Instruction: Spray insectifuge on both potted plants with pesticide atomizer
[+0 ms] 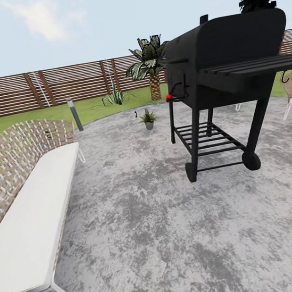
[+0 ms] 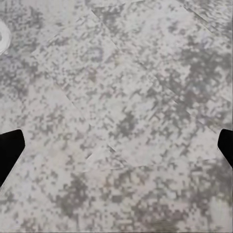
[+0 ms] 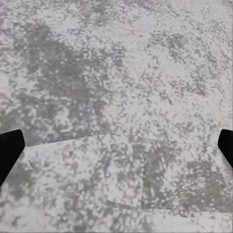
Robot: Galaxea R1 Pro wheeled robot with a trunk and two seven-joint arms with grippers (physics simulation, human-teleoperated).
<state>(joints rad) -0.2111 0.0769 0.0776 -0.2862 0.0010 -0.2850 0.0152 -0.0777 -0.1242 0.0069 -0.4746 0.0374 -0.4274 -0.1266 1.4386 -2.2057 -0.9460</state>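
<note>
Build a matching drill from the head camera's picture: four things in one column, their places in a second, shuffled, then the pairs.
Things:
1. potted plant
2. black grill
3. wicker bench
4. palm

Places:
A. along the left edge of the patio, white cushion on its seat
B. on the lawn before the wooden fence
C. right side of the patio, standing on legs with two wheels
D. far part of the patio, left of the grill's legs

Pairs: 1-D, 2-C, 3-A, 4-B
</note>
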